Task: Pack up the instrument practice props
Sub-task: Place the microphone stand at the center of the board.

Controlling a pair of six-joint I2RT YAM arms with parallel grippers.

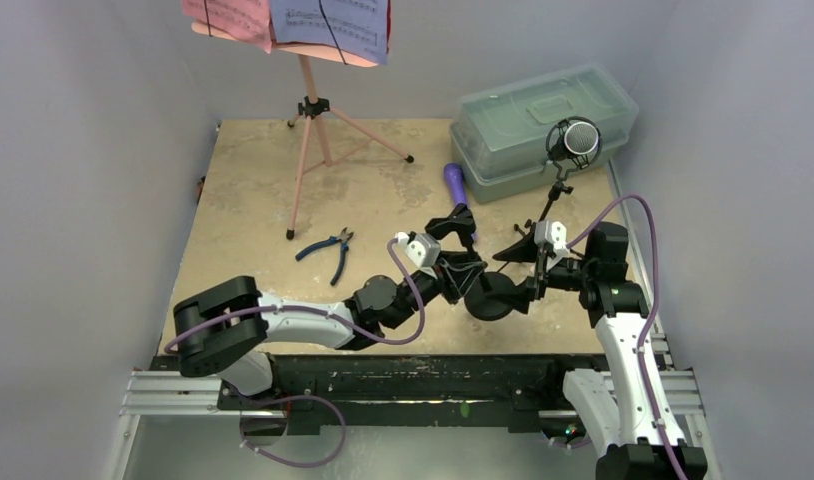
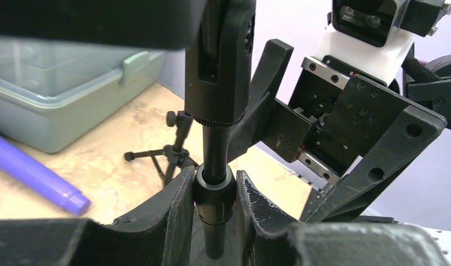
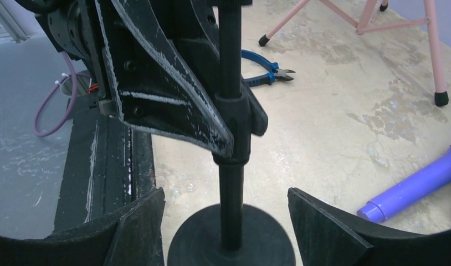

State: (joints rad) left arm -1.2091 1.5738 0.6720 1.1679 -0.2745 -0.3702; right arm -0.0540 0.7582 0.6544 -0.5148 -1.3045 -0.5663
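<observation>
With only my left gripper (image 2: 213, 176) clamping the black mic support (image 1: 493, 297) and my right gripper (image 3: 226, 202) spread open around its pole, the weighted base may swing it loose.

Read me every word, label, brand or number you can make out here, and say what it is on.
No word, brand or number is readable in any view.
Lavender printed music sheet on the pink tripod music rack: note staves, too small to read.
Pink printed music sheet: likewise too small.
Translucent greenish lidded plastic box, blue-handled pliers, purple mic: no lettering shows.
</observation>
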